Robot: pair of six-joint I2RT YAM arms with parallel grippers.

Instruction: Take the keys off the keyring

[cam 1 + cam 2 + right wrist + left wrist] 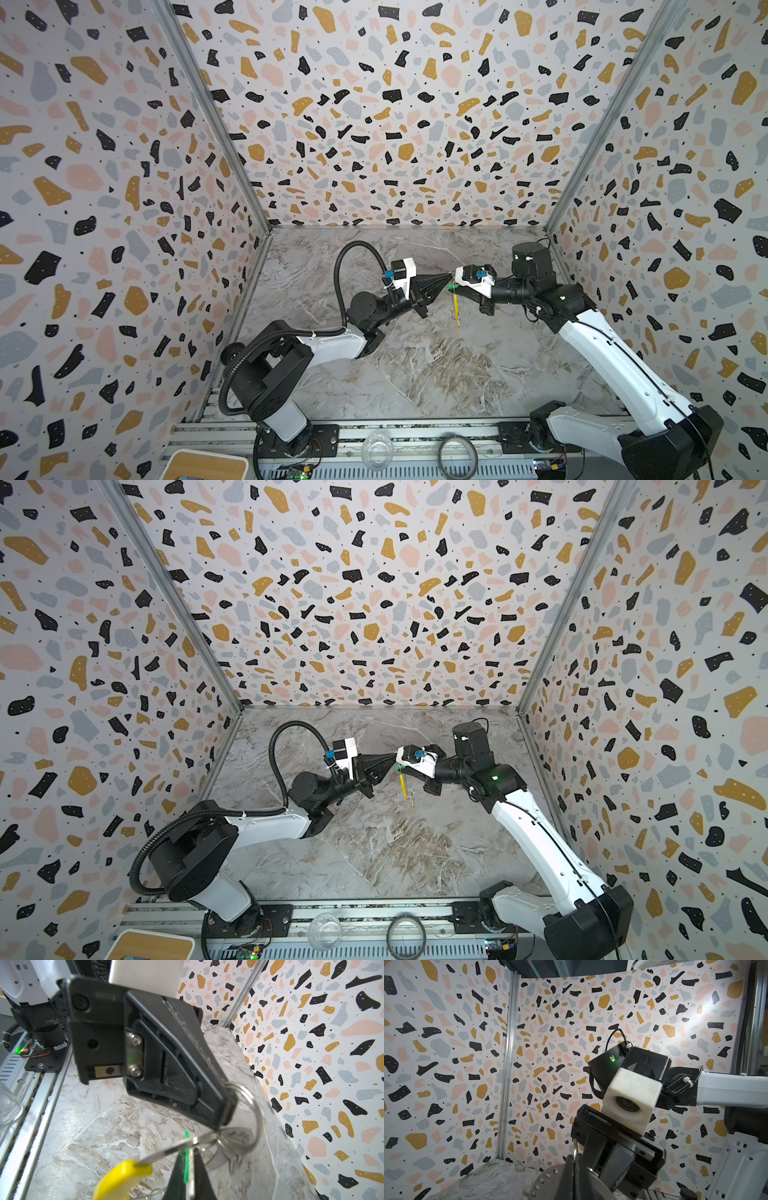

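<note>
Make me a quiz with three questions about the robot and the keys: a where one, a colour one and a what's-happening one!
1. Where is the keyring? A in a box; B between the left hand and right hand; C on the wall.
2. What colour is the loose tag? A red; B blue; C yellow.
3. The left hand is: A shut on the keyring; B wide open; C hidden.
B, both hands meet at it; C, the green tag is pinched, the yellow one dangles; A, it pinches the keyring.
</note>
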